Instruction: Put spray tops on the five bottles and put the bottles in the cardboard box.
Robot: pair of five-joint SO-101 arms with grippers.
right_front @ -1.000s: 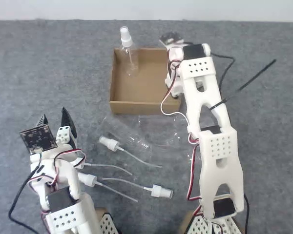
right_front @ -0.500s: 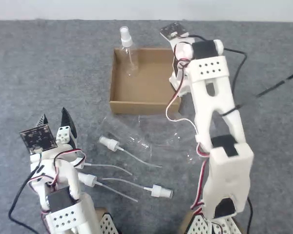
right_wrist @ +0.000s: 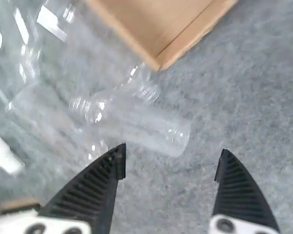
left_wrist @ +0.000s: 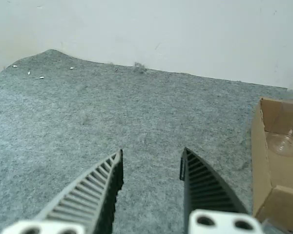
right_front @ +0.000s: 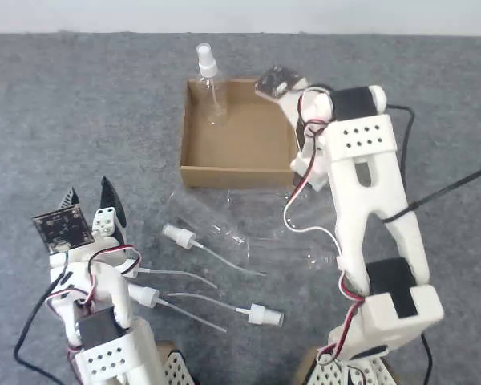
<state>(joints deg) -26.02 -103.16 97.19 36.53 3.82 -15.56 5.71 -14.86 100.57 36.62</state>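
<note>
Right claw [right_wrist: 173, 150] is spread wide with nothing in it, hanging over the clear bottles [right_wrist: 136, 117] that lie topless by the box corner. That arm has swung out to the right since a second ago. Left claw [left_wrist: 153, 152] hasn't budged, also open and empty. The cardboard box [right_front: 196, 172] has one capped bottle [right_front: 211, 84] in it, upright in the far left corner. Four loose spray tops [right_front: 180, 235] lie on the carpet [right_front: 80, 96] out front.

Left tool [left_wrist: 153, 151], right tool [right_wrist: 174, 148]: jaws apart.
</note>
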